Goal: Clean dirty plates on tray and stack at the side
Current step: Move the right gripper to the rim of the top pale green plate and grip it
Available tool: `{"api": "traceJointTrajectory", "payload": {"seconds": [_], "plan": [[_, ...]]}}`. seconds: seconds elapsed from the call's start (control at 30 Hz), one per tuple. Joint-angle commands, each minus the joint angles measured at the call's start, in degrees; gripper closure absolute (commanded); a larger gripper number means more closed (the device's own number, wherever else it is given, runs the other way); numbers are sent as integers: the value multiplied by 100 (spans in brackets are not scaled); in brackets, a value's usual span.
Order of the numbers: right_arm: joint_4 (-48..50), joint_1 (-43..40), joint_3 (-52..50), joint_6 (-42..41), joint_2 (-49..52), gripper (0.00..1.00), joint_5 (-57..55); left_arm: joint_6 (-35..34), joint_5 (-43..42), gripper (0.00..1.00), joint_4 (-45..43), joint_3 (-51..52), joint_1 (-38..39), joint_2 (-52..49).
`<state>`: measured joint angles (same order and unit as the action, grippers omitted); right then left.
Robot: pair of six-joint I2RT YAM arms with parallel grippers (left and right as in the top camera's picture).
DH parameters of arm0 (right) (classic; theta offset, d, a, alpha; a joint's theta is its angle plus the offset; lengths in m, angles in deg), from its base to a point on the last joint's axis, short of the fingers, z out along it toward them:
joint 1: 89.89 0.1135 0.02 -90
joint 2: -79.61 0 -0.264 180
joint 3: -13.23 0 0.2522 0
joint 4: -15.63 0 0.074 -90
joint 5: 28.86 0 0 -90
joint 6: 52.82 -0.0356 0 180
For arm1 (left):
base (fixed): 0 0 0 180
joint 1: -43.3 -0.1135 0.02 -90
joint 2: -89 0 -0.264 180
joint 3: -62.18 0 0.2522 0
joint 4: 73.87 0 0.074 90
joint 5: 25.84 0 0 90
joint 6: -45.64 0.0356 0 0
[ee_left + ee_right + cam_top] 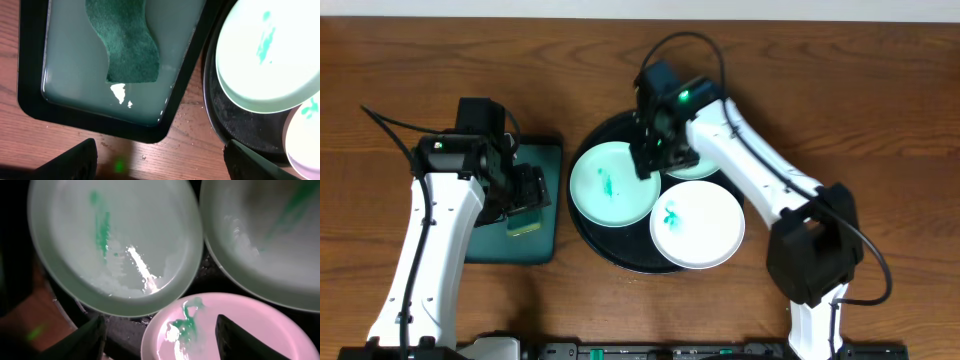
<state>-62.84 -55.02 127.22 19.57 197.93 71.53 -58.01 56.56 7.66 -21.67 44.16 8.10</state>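
The round black tray point(610, 245) holds three plates. A mint-green plate point(612, 183) with a teal smear lies at its left. A second mint-green plate point(700, 168) lies at the back, partly hidden by my right arm. A white plate point(697, 223) with a teal smear lies at the front right. My right gripper point(653, 155) hovers open and empty over the plates. In the right wrist view its jaws point(160, 340) span the white plate's edge point(225, 330), below both mint plates point(115, 245) point(270, 235). My left gripper point(527, 195) is open and empty.
A rectangular black tray point(510, 245) left of the round tray holds water and a green sponge point(125, 40). In the left wrist view my open jaws point(160, 165) are over bare wood beside this tray's rim point(30, 75) and the round tray point(240, 130).
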Motion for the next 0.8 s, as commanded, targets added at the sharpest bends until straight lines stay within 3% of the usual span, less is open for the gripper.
{"api": "traceJointTrajectory", "payload": {"seconds": [0.0, 0.17, 0.57, 0.77], "plan": [[267, 243, -452, -612, -101, 34, -323, 50, -37, 18, 33, -103, -20, -11], [654, 284, -883, -1379, -101, 38, -852, 50, -37, 18, 33, -103, -20, -11], [1967, 122, -1596, -1283, -101, 54, -717, 50, -37, 18, 33, -103, -20, -11], [2317, 133, -1685, -1386, -101, 74, -649, 50, -35, 18, 33, -103, -20, -11]]}}
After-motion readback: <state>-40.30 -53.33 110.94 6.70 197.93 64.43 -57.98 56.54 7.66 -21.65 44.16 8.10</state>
